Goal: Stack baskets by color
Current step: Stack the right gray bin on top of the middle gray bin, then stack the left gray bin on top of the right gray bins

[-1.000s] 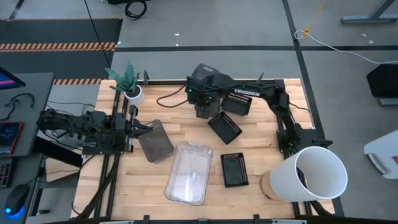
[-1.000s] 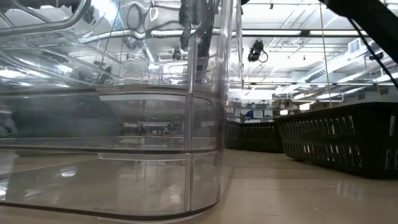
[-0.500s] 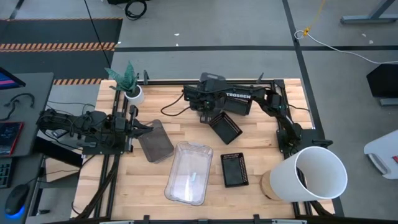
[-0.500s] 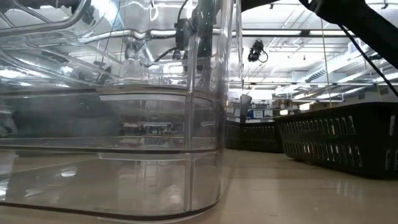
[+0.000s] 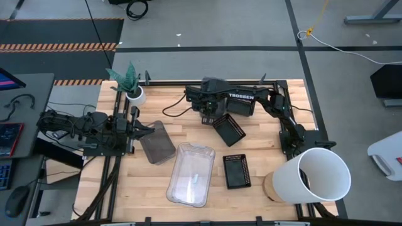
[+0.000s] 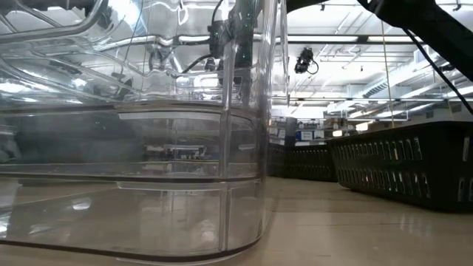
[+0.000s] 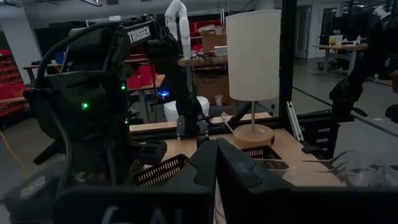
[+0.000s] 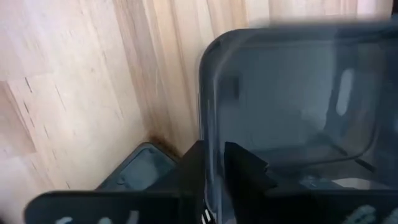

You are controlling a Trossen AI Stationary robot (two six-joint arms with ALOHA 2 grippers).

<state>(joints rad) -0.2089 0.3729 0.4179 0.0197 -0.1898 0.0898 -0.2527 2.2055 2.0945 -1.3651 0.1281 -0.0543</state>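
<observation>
My right gripper points down at the table's far middle, over a smoky grey basket. Its fingers stand on either side of that basket's wall, slightly apart. In the high view the arm hides this basket. A tilted black slatted basket lies just beside the gripper, and a second black basket lies nearer the front. A clear basket rests at the front middle, with another grey basket to its left. My left gripper waits at the left edge, level and shut, with nothing between its fingers. My right gripper comes from above with one finger outside and one finger inside the grey basket's wall, near a rounded corner. A narrow gap shows between the wall and the inner finger. Whether the outer finger touches the wall, I cannot tell.
A lamp with a big white shade stands upright at the front right corner. A small white plant pot stands at the far left. Bare wood lies between the baskets and along the far edge left of my right arm.
My right gripper has sunk toward the table and tipped until it points straight down. It has kept still over the last half second. The baskets on the table have stayed where they were.
</observation>
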